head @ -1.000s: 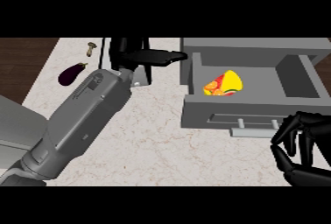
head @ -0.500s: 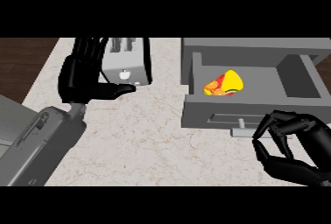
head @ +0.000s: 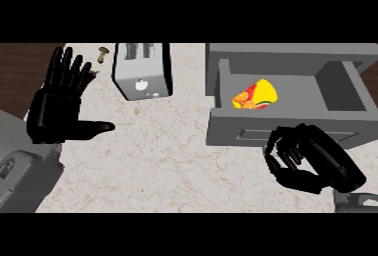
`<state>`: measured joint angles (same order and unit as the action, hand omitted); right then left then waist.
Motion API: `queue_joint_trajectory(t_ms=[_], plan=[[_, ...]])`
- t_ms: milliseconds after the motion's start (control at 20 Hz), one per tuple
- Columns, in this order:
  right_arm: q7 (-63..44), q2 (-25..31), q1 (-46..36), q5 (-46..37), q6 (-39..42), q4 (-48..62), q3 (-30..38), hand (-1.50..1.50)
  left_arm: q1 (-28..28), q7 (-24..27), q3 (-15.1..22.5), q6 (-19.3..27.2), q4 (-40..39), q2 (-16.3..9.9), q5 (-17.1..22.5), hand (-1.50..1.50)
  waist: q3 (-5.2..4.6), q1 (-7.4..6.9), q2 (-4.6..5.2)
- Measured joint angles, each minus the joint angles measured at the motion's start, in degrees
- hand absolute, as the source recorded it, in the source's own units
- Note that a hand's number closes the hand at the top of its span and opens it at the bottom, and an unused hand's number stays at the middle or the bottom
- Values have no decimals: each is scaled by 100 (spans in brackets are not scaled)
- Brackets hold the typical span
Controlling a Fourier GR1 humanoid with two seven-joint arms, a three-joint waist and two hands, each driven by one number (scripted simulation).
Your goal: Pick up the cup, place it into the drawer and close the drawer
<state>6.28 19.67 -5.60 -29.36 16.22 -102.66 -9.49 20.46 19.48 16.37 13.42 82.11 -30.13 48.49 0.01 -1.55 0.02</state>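
Marble counter [head: 170, 165], toaster [head: 142, 70], cup [head: 255, 95] in drawer [head: 244, 131]

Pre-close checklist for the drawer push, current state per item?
1. Cup inside the drawer: ok, it lies at the left of the compartment.
2. Drawer open, needs closing: ok, its front panel stands out over the counter.
3. Right hand at the front panel: ok, fingers curled, holding nothing.
4. Contact between right hand and panel: cannot tell.
5. Left hand out of the way: ok, open at the left, beside the toaster.
6. Cup below the drawer's rim: cannot tell.
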Motion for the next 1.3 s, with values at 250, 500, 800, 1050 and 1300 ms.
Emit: queue_joint_trajectory(t_ms=[250, 500, 800, 1050, 1300], plan=[[329, -303, -432, -809, -522, 1147, -331, -150, -540, 24, -302, -396, 198, -141, 1, -150, 0, 45, 4], [574, -425, -982, -1263, -783, 2363, -300, -150, -935, 108, -602, -773, 276, -172, -69, -150, 0, 64, 7], [832, -747, -1705, -1704, -1136, 3849, -242, -150, -1301, 57, -1036, -1284, 285, -215, -72, -150, 1, 74, 10], [1388, -844, -2484, -1753, -1460, 5262, 138, -150, -1528, 14, -1233, -1522, 375, -118, -168, -150, -10, 59, -5], [1983, -759, -3377, -1622, -1505, 6651, 585, -150, -1589, 169, -1373, -1893, 131, -38, -245, -150, -9, -11, 15]])
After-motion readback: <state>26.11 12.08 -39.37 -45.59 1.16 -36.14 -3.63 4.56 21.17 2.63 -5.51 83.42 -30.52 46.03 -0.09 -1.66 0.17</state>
